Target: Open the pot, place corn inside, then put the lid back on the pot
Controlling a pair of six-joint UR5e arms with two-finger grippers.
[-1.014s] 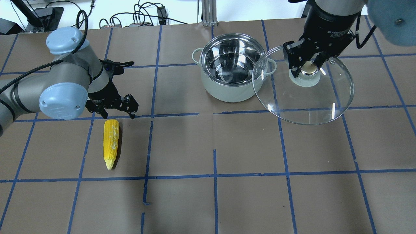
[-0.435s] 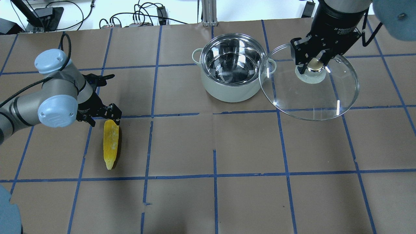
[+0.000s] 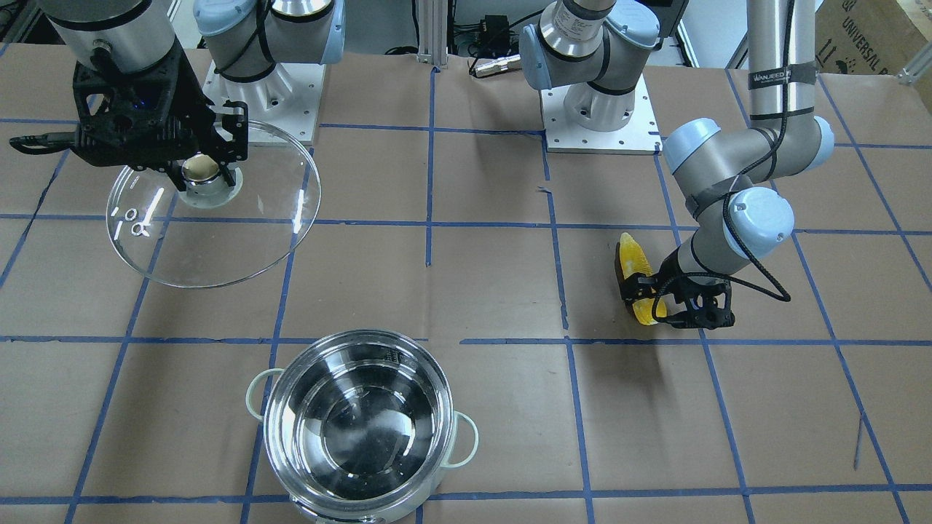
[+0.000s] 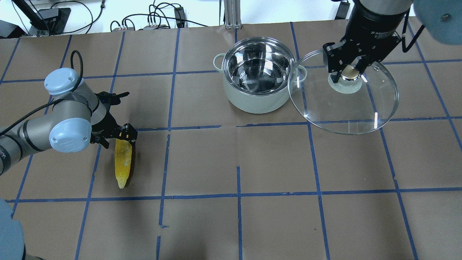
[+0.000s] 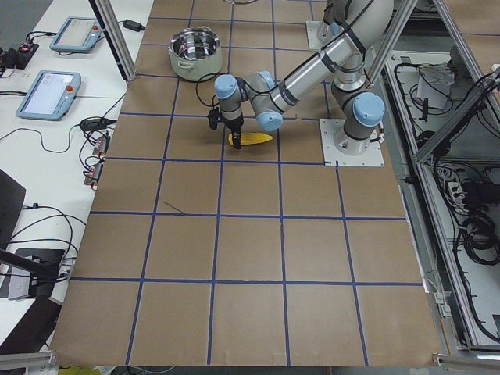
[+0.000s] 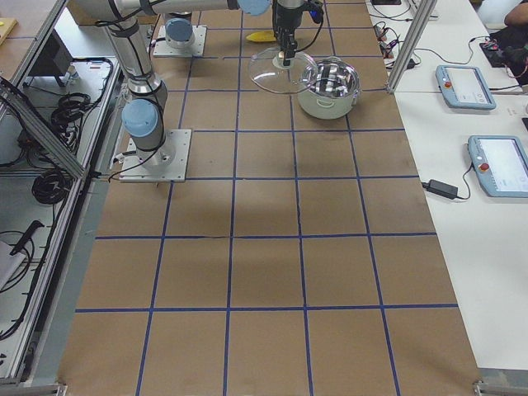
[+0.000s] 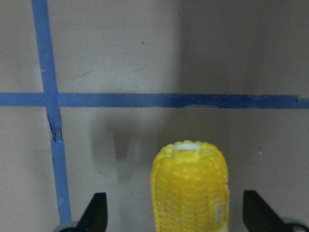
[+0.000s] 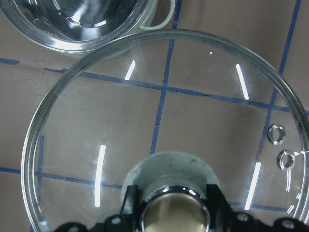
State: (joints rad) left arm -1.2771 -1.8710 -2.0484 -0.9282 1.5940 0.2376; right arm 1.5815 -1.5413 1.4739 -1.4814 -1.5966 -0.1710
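The yellow corn [image 4: 122, 162] lies on the table at the left, its tip toward the near edge. My left gripper [image 4: 115, 136] is open and low over the corn's thick end. In the left wrist view the corn [image 7: 189, 188] sits between the two fingers [image 7: 96, 212] with gaps on both sides. The steel pot [image 4: 252, 103] stands open and empty at the far middle. My right gripper [image 4: 348, 72] is shut on the knob of the glass lid [image 4: 346, 108] and holds it tilted in the air, right of the pot. The lid [image 8: 164, 121] fills the right wrist view.
Brown paper with a blue tape grid covers the table [image 4: 238, 216]. Cables and boxes lie beyond the far edge [image 4: 155, 18]. In the front-facing view the pot [image 3: 357, 429] is near the bottom edge, the lid [image 3: 218, 247] at the upper left and the corn [image 3: 635, 263] at the right.
My left gripper has come down and toward the corn and now straddles its thick end. The right gripper has shifted the lid slightly right and away, then held still.
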